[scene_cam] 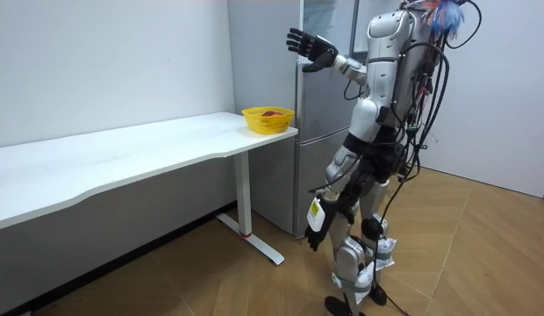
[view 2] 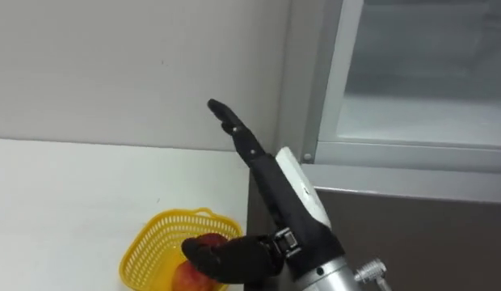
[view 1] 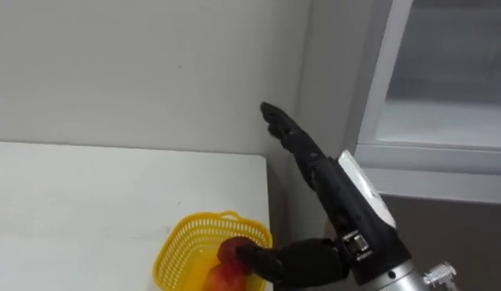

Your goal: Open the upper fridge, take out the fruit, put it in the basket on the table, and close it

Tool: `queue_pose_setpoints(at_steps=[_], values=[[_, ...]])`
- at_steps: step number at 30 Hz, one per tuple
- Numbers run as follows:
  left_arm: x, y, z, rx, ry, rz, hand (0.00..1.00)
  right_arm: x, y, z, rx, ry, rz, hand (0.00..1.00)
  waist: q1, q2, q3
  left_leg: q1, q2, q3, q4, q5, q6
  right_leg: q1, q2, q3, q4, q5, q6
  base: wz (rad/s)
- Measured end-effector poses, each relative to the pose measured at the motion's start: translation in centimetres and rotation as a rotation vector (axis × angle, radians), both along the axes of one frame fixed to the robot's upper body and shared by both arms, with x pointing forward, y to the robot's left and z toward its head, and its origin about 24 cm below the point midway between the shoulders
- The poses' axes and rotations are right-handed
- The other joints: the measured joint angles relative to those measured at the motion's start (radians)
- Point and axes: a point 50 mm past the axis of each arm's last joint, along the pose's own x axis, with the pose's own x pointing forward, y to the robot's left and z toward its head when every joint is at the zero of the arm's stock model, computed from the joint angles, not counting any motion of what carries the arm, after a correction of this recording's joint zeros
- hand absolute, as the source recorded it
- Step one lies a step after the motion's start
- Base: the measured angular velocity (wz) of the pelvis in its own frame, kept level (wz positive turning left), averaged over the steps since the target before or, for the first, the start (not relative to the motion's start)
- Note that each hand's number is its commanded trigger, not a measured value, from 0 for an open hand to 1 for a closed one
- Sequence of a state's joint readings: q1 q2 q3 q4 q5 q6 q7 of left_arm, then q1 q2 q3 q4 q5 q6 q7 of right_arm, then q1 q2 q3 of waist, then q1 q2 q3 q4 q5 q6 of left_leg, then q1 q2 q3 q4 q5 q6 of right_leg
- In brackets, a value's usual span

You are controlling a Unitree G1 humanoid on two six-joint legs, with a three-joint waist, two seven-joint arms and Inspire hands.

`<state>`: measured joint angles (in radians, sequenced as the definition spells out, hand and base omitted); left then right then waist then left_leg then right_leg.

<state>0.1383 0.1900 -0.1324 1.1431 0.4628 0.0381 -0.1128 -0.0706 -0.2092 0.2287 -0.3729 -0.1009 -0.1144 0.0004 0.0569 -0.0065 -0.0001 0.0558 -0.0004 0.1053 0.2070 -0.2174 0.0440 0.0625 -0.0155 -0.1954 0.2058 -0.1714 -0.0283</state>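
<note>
The red fruit (view 1: pixel 227 250) lies in the yellow basket (view 1: pixel 186 231) at the right end of the white table (view 1: pixel 105 210), near the fridge (view 1: pixel 444 158). It looks round, so it points no way. The right hand (view 1: pixel 323 184) is up high, fingers straight, holding nothing. The left hand (scene_cam: pixel 315 230) hangs by the leg.

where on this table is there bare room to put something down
The white table is bare from the wall to its front edge, everywhere left of the yellow basket. The crowded spot is the corner by the fridge: the basket with red fruit sits there, and the open right robot hand is raised near it.
</note>
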Motion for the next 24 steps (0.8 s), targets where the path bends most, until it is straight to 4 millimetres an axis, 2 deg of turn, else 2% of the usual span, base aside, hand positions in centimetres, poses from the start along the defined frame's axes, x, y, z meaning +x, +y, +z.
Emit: queue_pose_setpoints(at_steps=[3, 8, 12, 15, 24], values=[[-0.6, 0.0, -0.1, 0.01, 0.013, 0.006, 0.0, 0.0, -0.8, 0.1, 0.077, -0.007, -0.065, 0.0, -0.028, 0.009, -0.0047, -0.003, 0.002, 0.008, 0.0, 0.001, -0.001, -0.008, 0.002, 0.007, 0.002, 0.001, -0.001, -0.09], [-1.0, -0.2, -0.1, 0.003, 0.018, 0.013, 0.0, -0.7, -2.3, 0.0, 0.168, -0.021, -0.164, 0.0, -0.048, 0.018, -0.0105, -0.006, 0.003, 0.024, 0.0, 0.0, -0.001, -0.012, 0.004, 0.016, -0.004, 0.001, -0.002, -0.05], [-1.1, -0.3, -0.2, 0.011, 0.018, 0.015, 0.0, -1.5, -3.8, -1.4, 0.237, 0.024, -0.282, 0.0, -0.056, 0.018, -0.0096, 0.007, 0.002, 0.031, -0.006, 0.0, -0.001, -0.006, 0.005, 0.026, -0.007, 0.001, -0.001, -0.06], [-1.1, -0.5, -0.2, 0.02, 0.007, 0.017, 0.0, -1.7, -4.9, -3.1, 0.237, 0.074, -0.369, 0.0, -0.08, 0.016, -0.0078, 0.008, 0.001, 0.032, -0.01, 0.0, -0.001, -0.001, 0.006, 0.028, -0.018, 0.0, 0.001, -0.01], [-0.8, -0.6, -0.3, 0.035, -0.021, 0.04, 0.0, -2.4, -5.8, -3.8, 0.308, 0.05, -0.438, 0.0, -0.093, 0.013, -0.0049, 0.015, 0.002, 0.033, -0.01, -0.003, -0.001, 0.006, 0.007, 0.031, -0.023, 0.0, 0.001, 0.0]])
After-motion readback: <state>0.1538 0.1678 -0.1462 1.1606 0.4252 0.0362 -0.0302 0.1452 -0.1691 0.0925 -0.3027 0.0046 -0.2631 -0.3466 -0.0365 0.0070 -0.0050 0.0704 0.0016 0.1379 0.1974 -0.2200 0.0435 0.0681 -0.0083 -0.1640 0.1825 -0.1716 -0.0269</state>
